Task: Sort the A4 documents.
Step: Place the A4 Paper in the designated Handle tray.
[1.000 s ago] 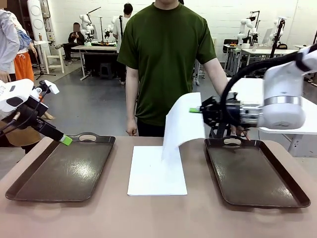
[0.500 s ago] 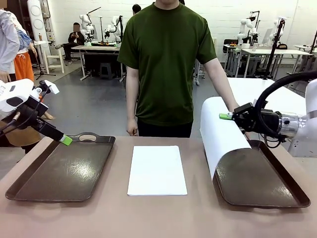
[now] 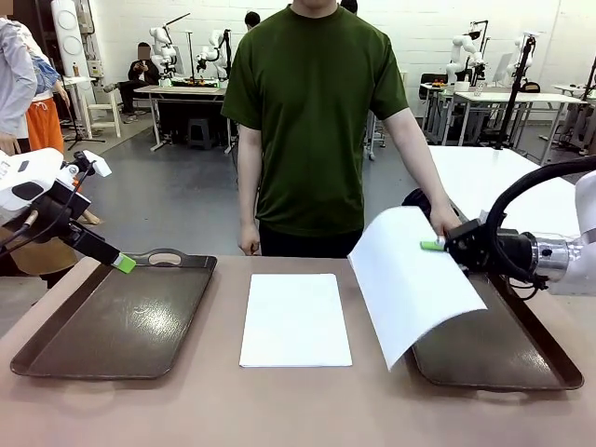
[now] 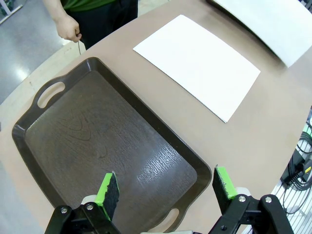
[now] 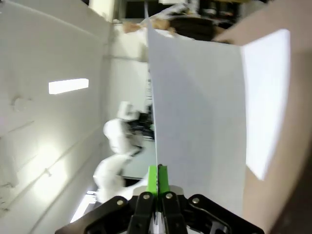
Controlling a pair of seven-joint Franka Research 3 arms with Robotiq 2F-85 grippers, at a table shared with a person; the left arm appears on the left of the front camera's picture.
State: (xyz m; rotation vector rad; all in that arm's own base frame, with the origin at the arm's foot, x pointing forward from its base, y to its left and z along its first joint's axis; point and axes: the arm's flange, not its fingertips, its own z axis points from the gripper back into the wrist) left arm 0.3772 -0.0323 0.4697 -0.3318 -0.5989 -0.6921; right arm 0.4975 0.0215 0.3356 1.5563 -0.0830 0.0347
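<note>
My right gripper [image 3: 434,246] is shut on the edge of a white A4 sheet [image 3: 410,279], which hangs tilted over the left part of the right dark tray [image 3: 507,349]. In the right wrist view the green pads [image 5: 158,179] pinch that sheet [image 5: 200,122] edge-on. More white A4 paper [image 3: 296,318] lies flat on the table between the trays, seen too in the left wrist view as a white sheet [image 4: 197,63]. Over the far left corner of the left tray [image 3: 121,321] my left gripper [image 3: 125,264] stands open, nothing between its fingers [image 4: 109,187].
A person in a green shirt [image 3: 312,112] stands at the far side, one hand [image 3: 445,220] close behind my right gripper. The left tray [image 4: 97,146] holds nothing. A white table [image 3: 494,182] stands at the back right.
My right gripper carried the sheet from the middle stack rightward over the right tray; the sheet swung from curled and draped to a flatter tilt. The left arm has stayed still.
</note>
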